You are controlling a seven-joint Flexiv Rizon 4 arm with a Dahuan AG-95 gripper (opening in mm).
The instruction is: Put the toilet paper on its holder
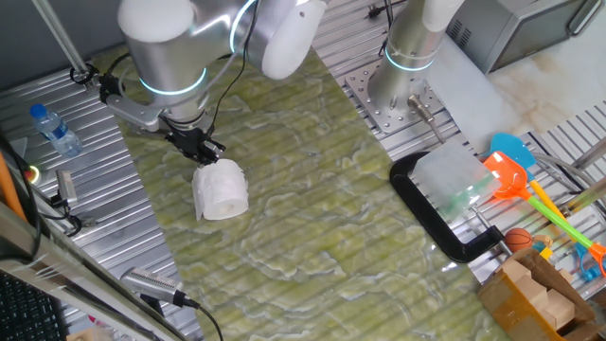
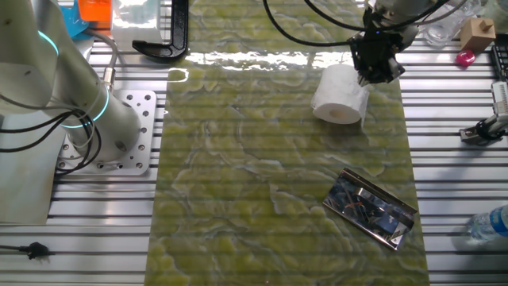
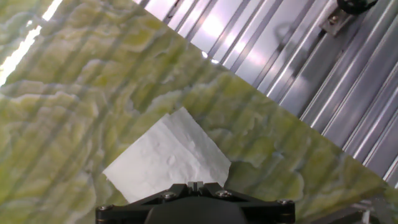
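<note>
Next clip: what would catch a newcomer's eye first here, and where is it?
The white toilet paper stands out against the green marbled mat, with the arm's black claw right at its top edge; whether the claw grips it cannot be told. In the other fixed view, the shiny metal holder lies flat on the mat, well apart from the roll.

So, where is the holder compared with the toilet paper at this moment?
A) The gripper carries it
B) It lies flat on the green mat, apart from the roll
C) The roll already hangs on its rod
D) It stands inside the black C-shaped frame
B: in the other fixed view the holder lies flat on the mat, clearly apart from the toilet paper, which sits at the gripper.
</note>
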